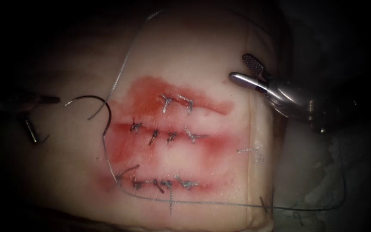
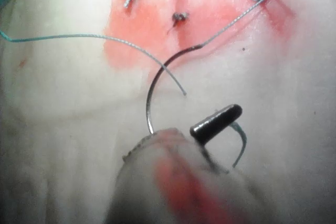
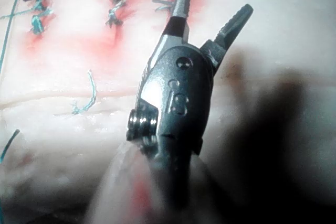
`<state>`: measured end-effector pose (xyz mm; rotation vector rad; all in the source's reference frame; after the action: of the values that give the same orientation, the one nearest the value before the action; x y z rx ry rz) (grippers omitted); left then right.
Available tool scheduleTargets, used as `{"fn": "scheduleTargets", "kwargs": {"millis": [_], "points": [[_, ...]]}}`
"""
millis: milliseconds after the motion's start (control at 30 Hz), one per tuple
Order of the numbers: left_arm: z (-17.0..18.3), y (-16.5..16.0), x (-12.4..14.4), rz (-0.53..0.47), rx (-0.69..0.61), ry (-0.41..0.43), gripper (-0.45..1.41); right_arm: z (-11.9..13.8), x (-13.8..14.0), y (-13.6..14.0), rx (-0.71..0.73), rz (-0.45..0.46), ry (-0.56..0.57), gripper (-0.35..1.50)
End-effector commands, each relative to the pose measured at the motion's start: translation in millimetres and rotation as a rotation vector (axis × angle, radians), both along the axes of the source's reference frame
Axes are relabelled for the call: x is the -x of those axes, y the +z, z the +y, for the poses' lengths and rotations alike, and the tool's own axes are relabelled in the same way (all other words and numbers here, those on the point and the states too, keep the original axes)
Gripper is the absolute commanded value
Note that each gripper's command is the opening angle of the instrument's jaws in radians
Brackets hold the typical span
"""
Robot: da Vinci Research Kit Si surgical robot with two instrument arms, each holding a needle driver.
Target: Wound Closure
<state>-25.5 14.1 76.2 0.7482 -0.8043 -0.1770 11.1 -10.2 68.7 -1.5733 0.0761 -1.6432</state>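
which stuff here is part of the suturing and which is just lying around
In use:
- curved steel needle, lying free on the pale pork tissue left of the cuts, not in it
- grey-blue braided thread trailing from it
- left tool and right tool, both open, holding nothing

Lying about:
- short cut end of thread, right of the cuts
- red fluid
- finished knotted stitches

needle (image 1: 92,104) on tissue (image 1: 56,172), left of cuts (image 1: 168,137)

Endoscope edges fall into darkness; glare marks the right pincer (image 1: 247,71), and wrist views blur up close.
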Motion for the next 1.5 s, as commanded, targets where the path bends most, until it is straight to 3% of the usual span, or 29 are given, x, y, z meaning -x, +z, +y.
{"fn": "scheduleTargets", "kwargs": {"millis": [33, 167, 333, 433, 533, 600, 733, 900, 1000, 1067, 1233, 1333, 1500], "points": [[0.8, 0.1, 0.6, -0.018, -0.003, -0.015, 1.40, -0.3, -0.7, 0.3, 0.001, 0.003, -0.001, 1.41], [3.2, -1.4, 0.3, -0.063, 0.004, -0.135, 1.40, -0.4, -0.8, 0.3, -0.004, 0.006, 0.001, 1.41], [4.3, -1.6, 1.1, -0.104, -0.032, -0.209, 1.40, -0.5, -0.8, 0.3, -0.008, 0.008, 0.002, 1.41], [4.4, -1.5, 1.5, -0.093, -0.021, -0.250, 1.28, -0.6, -0.9, 0.3, -0.008, 0.008, 0.003, 1.41], [3.8, 0.6, 2.5, -0.016, 0.088, -0.225, 1.06, -0.6, -1.1, 0.4, -0.012, 0.010, 0.005, 1.41], [2.8, 2.7, 3.2, 0.072, 0.150, -0.155, 0.91, -0.9, -1.3, 0.6, -0.015, 0.012, 0.007, 1.41], [2.9, 4.8, 4.7, 0.182, 0.204, -0.097, 0.86, -1.3, -1.6, 0.8, -0.011, 0.011, 0.009, 1.41], [3.5, 6.4, 6.6, 0.221, 0.211, -0.080, 0.57, -1.5, -1.8, 0.8, -0.015, 0.013, 0.011, 1.41], [3.9, 8.7, 7.2, 0.307, 0.238, -0.021, 0.59, -1.6, -1.8, 0.7, -0.015, 0.013, 0.011, 1.41], [3.9, 9.9, 7.0, 0.342, 0.249, 0.023, 0.57, -1.6, -1.8, 0.7, -0.015, 0.013, 0.011, 1.41], [3.6, 11.0, 6.1, 0.358, 0.206, 0.057, 0.25, -1.7, -1.9, 0.6, -0.015, 0.013, 0.011, 1.41], [3.6, 10.4, 5.5, 0.377, 0.171, 0.038, -0.45, -1.6, -1.8, 0.5, -0.016, 0.013, 0.012, 1.41], [4.8, 7.3, 4.4, 0.464, 0.060, -0.079, -0.45, -1.5, -1.7, 0.3, -0.019, 0.013, 0.012, 1.41]]}}
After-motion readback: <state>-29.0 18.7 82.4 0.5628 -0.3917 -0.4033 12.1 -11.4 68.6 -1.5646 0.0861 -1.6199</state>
